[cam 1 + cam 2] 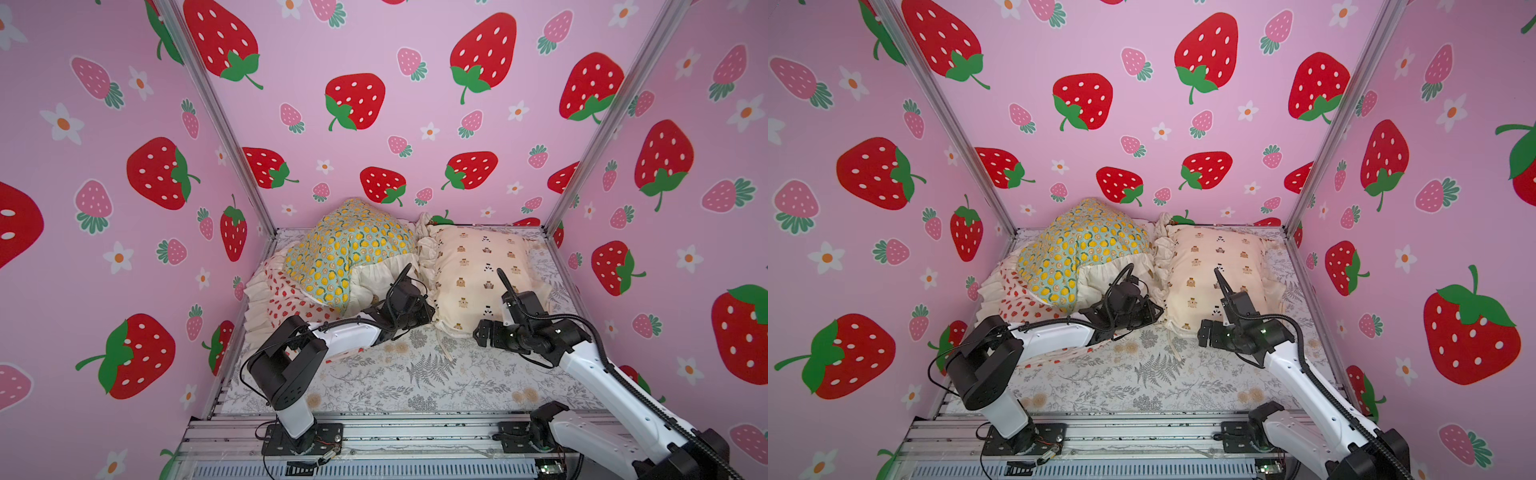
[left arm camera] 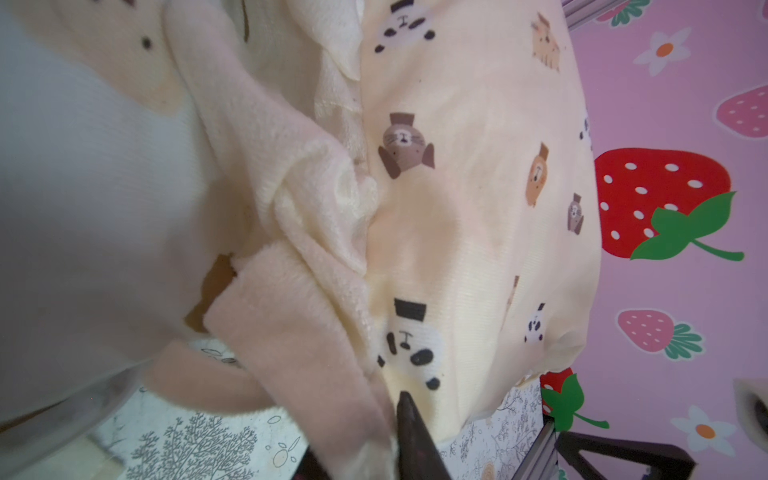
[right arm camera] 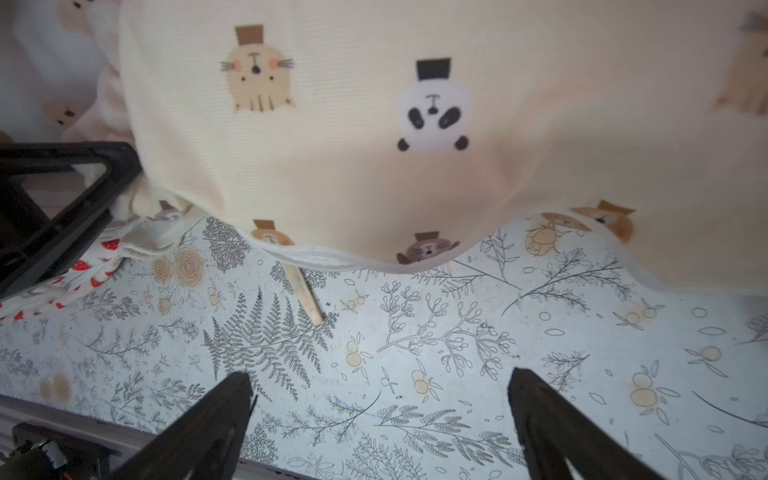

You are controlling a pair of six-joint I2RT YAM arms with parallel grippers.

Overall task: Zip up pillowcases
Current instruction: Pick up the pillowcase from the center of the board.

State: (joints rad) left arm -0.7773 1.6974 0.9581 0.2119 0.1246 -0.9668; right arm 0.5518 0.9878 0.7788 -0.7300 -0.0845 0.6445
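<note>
one cream bear pillowcase lies lengthwise front to back, hem frontward.

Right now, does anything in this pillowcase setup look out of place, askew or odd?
Yes. The lemon pillowcase sits heaped and tilted on the strawberry pillowcase instead of lying flat. A loose cream strip pokes out from under the near edge of the bear pillowcase onto the fern sheet. Nothing looks torn or spilled.
</note>
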